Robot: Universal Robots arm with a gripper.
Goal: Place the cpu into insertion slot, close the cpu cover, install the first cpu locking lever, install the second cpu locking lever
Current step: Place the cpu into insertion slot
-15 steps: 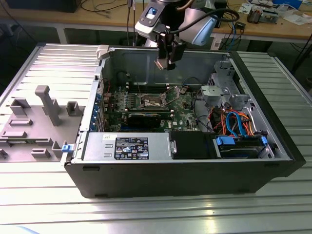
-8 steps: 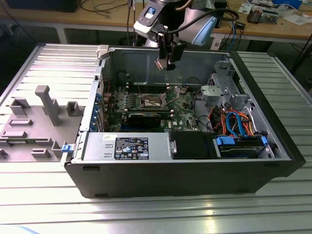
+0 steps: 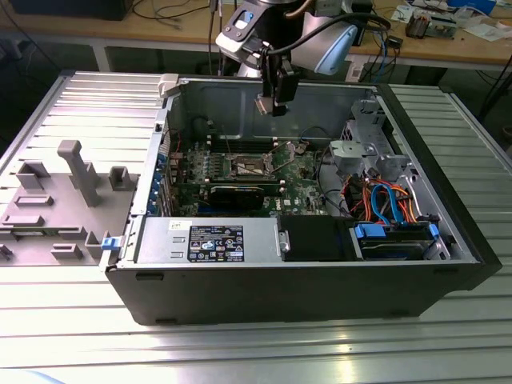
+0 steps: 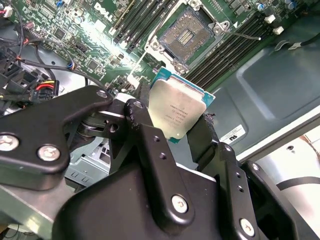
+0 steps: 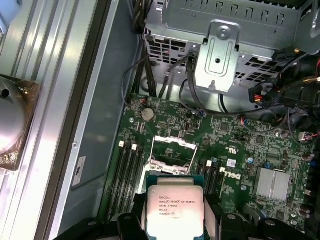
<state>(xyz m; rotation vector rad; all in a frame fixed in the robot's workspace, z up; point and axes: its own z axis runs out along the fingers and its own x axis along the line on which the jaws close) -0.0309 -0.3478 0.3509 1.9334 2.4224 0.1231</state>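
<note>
My gripper point(image 3: 269, 104) hangs inside the open computer case, above the green motherboard point(image 3: 300, 188). It is shut on the cpu point(image 4: 177, 110), a flat square chip with a silver-grey top, held by two opposite edges between the black fingers point(image 4: 145, 132). In the first wrist view the cpu point(image 5: 174, 207) sits in front of the insertion slot point(image 5: 169, 159). The insertion slot point(image 4: 187, 34) lies uncovered, its dark centre with contacts showing. A thin metal frame at the slot's edge looks like the raised cpu cover point(image 5: 173, 143). In the exterior view the insertion slot point(image 3: 250, 166) is below the gripper.
A black graphics card point(image 3: 236, 192) lies just in front of the slot, and memory slots point(image 5: 129, 170) flank it. A metal drive cage point(image 3: 360, 152) and coloured cables point(image 3: 384, 200) fill the exterior view's right. A grey fixture tray point(image 3: 56, 200) sits outside the case.
</note>
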